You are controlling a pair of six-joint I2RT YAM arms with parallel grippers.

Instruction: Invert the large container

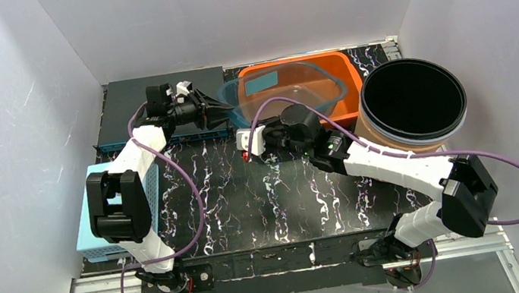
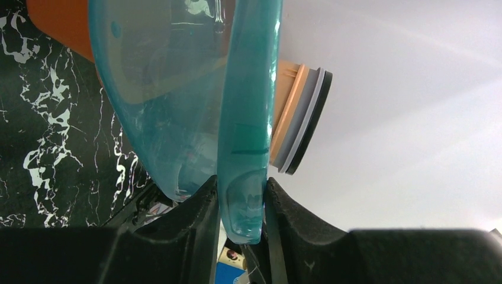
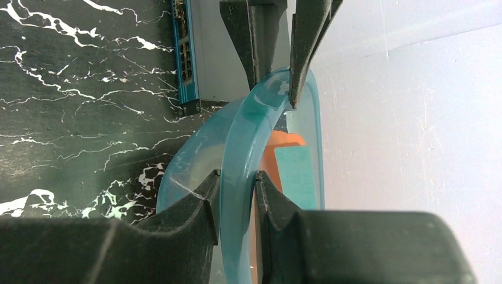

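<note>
Arm bases (image 1: 159, 274) at the bottom edge; left gripper (image 1: 224, 108) and right gripper (image 1: 245, 133) both clamped on the teal container (image 1: 287, 95).
Top view: the translucent container sits upper centre, mouth upward, over an orange bin (image 1: 333, 67). The grippers pinch its left rim, near each other. A tan bucket (image 1: 410, 102) with a black inside stands at right, a network switch (image 1: 158, 99) upper left, and a light-blue basket (image 1: 87, 224) at left. Left wrist view: fingers squeeze the rim at bottom centre. Right wrist view: the same hold at the bottom; the teal label (image 3: 294, 168) inside the container shows no legible writing.
</note>
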